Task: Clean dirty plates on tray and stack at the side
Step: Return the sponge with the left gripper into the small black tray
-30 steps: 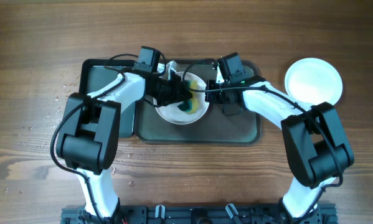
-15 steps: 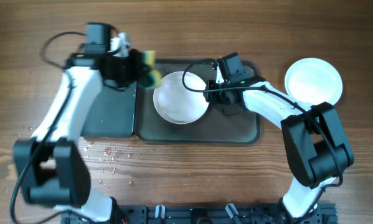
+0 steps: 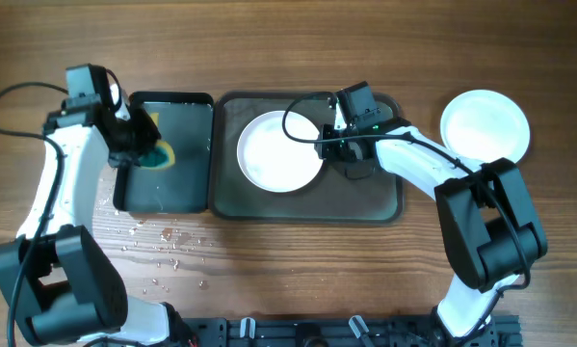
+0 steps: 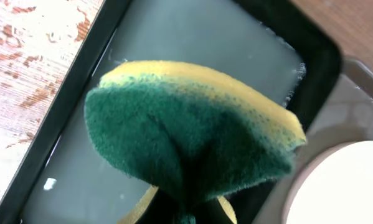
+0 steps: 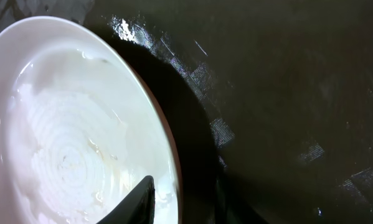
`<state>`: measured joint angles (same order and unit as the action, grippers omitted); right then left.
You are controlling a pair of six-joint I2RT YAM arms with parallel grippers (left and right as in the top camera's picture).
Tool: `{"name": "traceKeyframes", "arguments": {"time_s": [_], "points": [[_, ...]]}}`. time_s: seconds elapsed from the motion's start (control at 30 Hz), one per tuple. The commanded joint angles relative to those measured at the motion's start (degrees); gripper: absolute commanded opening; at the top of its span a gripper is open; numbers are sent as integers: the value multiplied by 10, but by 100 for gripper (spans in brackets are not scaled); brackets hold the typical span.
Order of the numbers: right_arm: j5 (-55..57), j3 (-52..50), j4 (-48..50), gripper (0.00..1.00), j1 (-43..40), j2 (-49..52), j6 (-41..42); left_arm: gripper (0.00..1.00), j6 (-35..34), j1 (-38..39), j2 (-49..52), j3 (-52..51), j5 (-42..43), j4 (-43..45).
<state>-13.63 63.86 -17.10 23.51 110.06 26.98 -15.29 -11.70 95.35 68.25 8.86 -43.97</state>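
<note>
While the left gripper (image 3: 139,145) clamps the sponge (image 4: 192,137) over the black tray (image 3: 187,188), the right gripper (image 3: 331,145) stands parted astride the wiped plate (image 3: 278,152) on the grey tray (image 3: 365,200); stacking it on the side plate (image 3: 485,125) remains.

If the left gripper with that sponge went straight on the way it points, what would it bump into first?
The sponge in the left gripper leads, and would most likely press onto the wet floor of the narrow black tray below. The gap left is hard to judge.
</note>
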Motion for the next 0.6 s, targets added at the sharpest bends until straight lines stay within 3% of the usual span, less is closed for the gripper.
{"name": "traceKeyframes", "arguments": {"time_s": [0.0, 0.23, 0.3, 0.37, 0.57], "points": [[8, -6, 0, 32, 3, 12, 0, 4, 14, 6, 2, -59, -10, 53], [8, -6, 0, 36, 3, 12, 0, 5, 16, 25, 2, -136, -10, 145], [8, -6, -1, 41, 3, 12, 0, 26, 16, 25, 2, -144, -10, 153], [8, -6, -1, 45, 3, 12, 0, 58, 16, 25, 2, -144, -10, 153], [8, -6, 0, 45, 7, 16, 0, 62, 15, 25, -30, -124, -10, 146]]}}
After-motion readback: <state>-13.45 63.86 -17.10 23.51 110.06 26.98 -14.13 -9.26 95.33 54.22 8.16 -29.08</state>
